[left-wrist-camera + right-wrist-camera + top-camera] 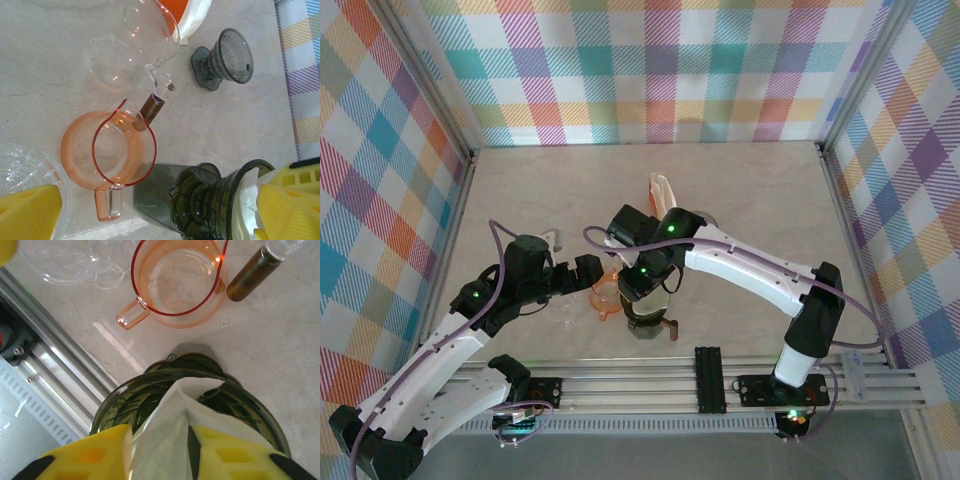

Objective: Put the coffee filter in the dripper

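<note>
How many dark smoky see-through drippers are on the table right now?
2. One dark smoky dripper sits under the right gripper, white paper filter in it; a second dark dripper is apart, near the clear glass jug. Arms may hide others.

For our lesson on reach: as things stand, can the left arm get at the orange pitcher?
Probably yes: the open left gripper faces the orange pitcher close by, nothing between them; the dark dripper stands aside.

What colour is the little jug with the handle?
Transparent orange; the jug shows best in the left wrist view.
</note>
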{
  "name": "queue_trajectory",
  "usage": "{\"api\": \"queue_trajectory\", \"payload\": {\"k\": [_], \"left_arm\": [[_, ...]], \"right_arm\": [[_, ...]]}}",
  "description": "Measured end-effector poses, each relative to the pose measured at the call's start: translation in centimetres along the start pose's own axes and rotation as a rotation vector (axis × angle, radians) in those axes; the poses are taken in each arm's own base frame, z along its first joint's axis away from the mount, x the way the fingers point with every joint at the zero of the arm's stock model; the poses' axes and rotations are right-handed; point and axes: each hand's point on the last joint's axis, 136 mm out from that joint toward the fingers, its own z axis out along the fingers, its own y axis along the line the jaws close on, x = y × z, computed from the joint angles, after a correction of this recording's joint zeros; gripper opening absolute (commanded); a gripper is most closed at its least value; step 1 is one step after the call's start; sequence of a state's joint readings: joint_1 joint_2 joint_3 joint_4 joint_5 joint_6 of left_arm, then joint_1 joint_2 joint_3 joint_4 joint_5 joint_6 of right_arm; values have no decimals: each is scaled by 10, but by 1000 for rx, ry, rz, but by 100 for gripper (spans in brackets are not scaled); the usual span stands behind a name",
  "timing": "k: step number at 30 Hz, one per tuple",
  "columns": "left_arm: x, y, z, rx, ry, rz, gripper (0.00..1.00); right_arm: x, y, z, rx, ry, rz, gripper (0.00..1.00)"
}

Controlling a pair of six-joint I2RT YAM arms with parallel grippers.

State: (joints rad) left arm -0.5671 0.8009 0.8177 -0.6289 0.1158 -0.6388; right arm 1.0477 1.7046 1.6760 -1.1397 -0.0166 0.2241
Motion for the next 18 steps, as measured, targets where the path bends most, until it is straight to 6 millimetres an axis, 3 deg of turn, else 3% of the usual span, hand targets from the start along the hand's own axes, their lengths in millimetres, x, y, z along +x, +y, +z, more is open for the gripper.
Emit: {"api": "queue_trajectory", "payload": {"k": [6, 11, 14, 18], "left_arm": [[2, -3, -1, 17, 8, -1, 96], [4, -11, 0, 55, 21, -9, 87], [10, -21, 4, 82, 48, 6, 80], [25, -35, 11, 106, 106, 51, 69]], "right_arm": [[-2, 3, -20, -22, -83, 7, 67], [0, 1, -46, -26, -183, 19, 72], [5, -7, -54, 2, -219, 40, 69], [16, -27, -52, 45, -227, 97, 53]]}}
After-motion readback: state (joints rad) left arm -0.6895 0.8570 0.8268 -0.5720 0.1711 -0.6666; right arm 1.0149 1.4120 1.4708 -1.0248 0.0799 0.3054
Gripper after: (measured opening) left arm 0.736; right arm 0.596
